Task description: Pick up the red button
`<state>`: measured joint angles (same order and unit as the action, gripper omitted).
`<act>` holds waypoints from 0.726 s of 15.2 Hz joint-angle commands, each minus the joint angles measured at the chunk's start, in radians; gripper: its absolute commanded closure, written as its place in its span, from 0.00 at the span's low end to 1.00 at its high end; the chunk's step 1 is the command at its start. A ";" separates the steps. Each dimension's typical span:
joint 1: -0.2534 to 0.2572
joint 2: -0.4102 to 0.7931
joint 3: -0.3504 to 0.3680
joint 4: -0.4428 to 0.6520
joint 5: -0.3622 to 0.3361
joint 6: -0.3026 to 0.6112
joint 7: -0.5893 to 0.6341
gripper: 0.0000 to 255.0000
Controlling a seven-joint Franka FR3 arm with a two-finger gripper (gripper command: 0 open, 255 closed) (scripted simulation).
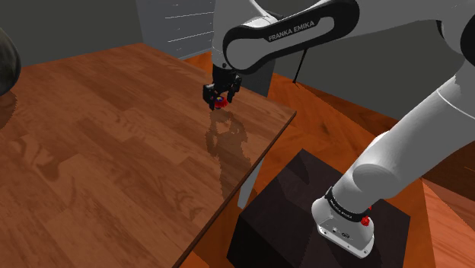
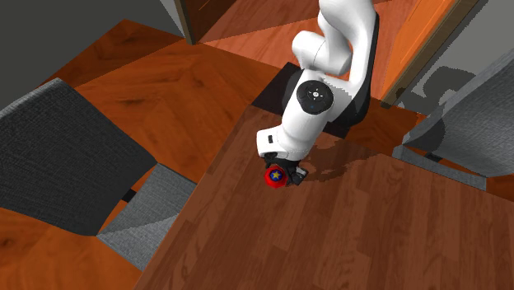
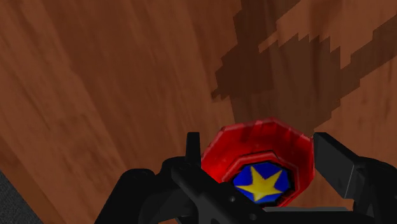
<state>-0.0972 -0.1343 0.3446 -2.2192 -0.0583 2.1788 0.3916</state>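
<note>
Claw (image 3: pixel 257 153) downward, snug around red button (image 2: pixel 275 176).

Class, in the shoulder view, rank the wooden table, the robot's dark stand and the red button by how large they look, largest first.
1. wooden table, by far the largest, spreading across the picture's left and middle.
2. dark stand, a clearly smaller block at the lower right.
3. red button, by far the smallest.

The wooden worktop (image 1: pixel 114 152) wore a polished sheen that carried dim reflections. The arm (image 1: pixel 304 34) had a smooth white shell. The red button (image 3: pixel 254 143) looked glossy. The grey chair (image 2: pixel 66 156) showed matt, woven cloth.
</note>
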 commanded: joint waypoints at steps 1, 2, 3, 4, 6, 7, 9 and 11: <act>0.001 0.001 0.001 0.000 0.000 0.000 0.000 1.00; 0.001 0.001 0.001 0.000 0.000 0.000 0.000 1.00; 0.001 0.001 0.001 0.000 0.000 0.000 0.000 1.00; 0.001 0.002 0.001 0.000 0.000 0.000 0.000 1.00; 0.001 -0.008 -0.001 0.018 0.005 -0.026 -0.005 1.00; 0.001 -0.013 -0.002 0.027 0.007 -0.040 -0.008 1.00; 0.001 -0.022 -0.003 0.045 0.011 -0.067 -0.012 1.00; 0.001 -0.030 -0.005 0.064 0.015 -0.093 -0.017 1.00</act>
<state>-0.0953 -0.1614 0.3411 -2.1671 -0.0445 2.1004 0.3779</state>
